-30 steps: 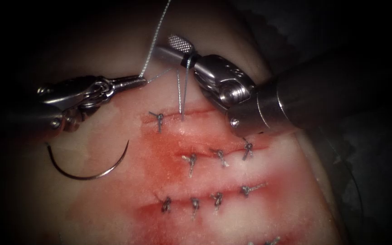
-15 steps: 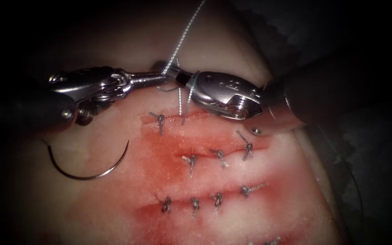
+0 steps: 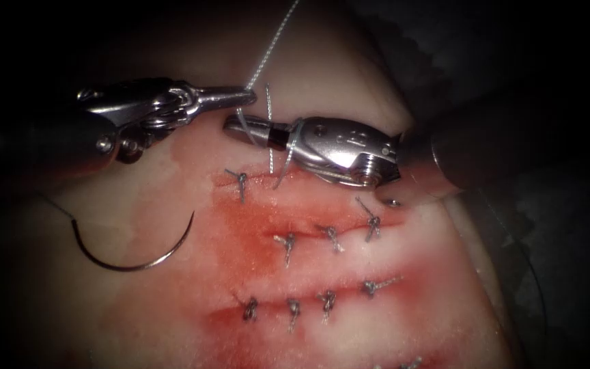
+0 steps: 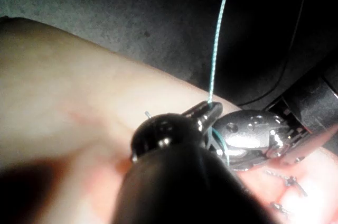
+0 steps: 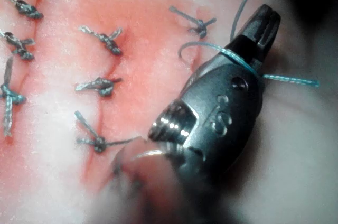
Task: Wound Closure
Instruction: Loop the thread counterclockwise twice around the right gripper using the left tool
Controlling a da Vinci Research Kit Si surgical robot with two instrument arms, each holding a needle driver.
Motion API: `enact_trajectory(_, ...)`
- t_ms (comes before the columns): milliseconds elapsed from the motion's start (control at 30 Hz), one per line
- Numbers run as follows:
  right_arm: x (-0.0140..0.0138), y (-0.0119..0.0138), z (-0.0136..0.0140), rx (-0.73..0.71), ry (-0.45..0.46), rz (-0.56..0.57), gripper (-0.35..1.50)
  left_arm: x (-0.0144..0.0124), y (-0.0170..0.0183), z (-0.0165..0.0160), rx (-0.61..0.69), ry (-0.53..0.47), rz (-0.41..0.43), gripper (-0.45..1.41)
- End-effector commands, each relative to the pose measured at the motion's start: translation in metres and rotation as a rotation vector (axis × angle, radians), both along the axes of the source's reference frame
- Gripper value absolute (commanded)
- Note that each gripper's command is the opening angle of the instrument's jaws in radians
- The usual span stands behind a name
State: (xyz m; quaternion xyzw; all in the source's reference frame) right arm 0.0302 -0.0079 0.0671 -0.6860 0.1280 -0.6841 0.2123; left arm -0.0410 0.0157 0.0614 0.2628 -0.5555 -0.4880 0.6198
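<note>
Pale tissue [image 3: 349, 321] streaked with red fluid [image 3: 254, 239] is serving as the work surface, its edges fading into darkness. At top centre, the left tool [image 3: 248, 96] is pinching the thread [image 3: 271, 51] between closed jaws, the strand running up and away out of the endoscope view; the left wrist view is showing the same grip, with the thread rising straight from the jaw tips. Just below and to the right, the right tool [image 3: 237, 128] is lying nearly level over the uppermost cut [image 3: 288, 179], its jaws closed, though whether they are holding thread cannot be told. A loop of thread is circling the right tool behind its jaws, and two strands are dropping from it to the cut. Raised lettering is showing on the right tool's body, too small to read. Farther out, the curved needle [image 3: 138, 263] is lying free on the tissue to the left of the cuts, held by neither tool and not in the tissue. Knotted stitches [image 3: 293, 311] are lining the lower cuts.
</note>
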Motion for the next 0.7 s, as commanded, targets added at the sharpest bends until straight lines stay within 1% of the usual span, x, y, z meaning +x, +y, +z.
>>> enact_trajectory(33,0.0013,-0.0004,0.0006,-0.005,0.024,-0.013,-0.32,-0.0008,0.0008,0.0005,-0.012,-0.021,-0.004,-0.45)
enact_trajectory(67,0.0013,-0.0004,0.0006,-0.005,0.024,-0.013,-0.32,-0.0008,0.0008,0.0005,-0.012,-0.021,-0.004,-0.45)
enact_trajectory(200,0.0020,-0.0008,0.0007,-0.013,0.084,-0.038,-0.28,-0.0012,0.0016,0.0014,-0.024,-0.055,0.012,-0.45)
enact_trajectory(233,0.0022,-0.0009,0.0006,-0.014,0.106,-0.049,-0.28,-0.0014,0.0019,0.0021,-0.079,-0.046,0.028,-0.45)
enact_trajectory(300,0.0022,-0.0009,0.0006,-0.015,0.126,-0.061,-0.28,-0.0014,0.0021,0.0029,-0.114,-0.043,0.037,-0.45)
enact_trajectory(333,0.0022,-0.0008,0.0007,-0.015,0.137,-0.074,-0.20,-0.0013,0.0021,0.0037,-0.121,-0.041,0.035,-0.45)
enact_trajectory(367,0.0022,-0.0008,0.0007,-0.015,0.137,-0.074,-0.20,-0.0013,0.0021,0.0037,-0.121,-0.041,0.035,-0.45)
enact_trajectory(400,0.0021,-0.0008,0.0008,-0.015,0.148,-0.082,-0.10,-0.0010,0.0021,0.0046,-0.140,-0.036,0.036,-0.45)
enact_trajectory(467,0.0021,-0.0007,0.0008,-0.015,0.158,-0.082,-0.10,-0.0009,0.0020,0.0048,-0.142,-0.036,0.037,-0.45)
enact_trajectory(533,0.0020,-0.0007,0.0009,-0.018,0.184,-0.073,-0.18,-0.0008,0.0019,0.0051,-0.146,-0.026,0.023,-0.45)
enact_trajectory(567,0.0020,-0.0006,0.0010,-0.019,0.212,-0.060,-0.27,-0.0007,0.0018,0.0052,-0.150,-0.012,0.001,-0.45)
enact_trajectory(600,0.0020,-0.0007,0.0012,-0.018,0.213,-0.062,-0.30,-0.0006,0.0017,0.0053,-0.157,0.000,-0.013,-0.45)
enact_trajectory(633,0.0020,-0.0008,0.0014,0.013,0.237,-0.078,-0.35,-0.0004,0.0016,0.0053,-0.144,0.017,-0.050,-0.45)
enact_trajectory(700,0.0020,-0.0008,0.0015,0.019,0.249,-0.092,-0.35,-0.0004,0.0016,0.0054,-0.139,0.026,-0.063,-0.45)
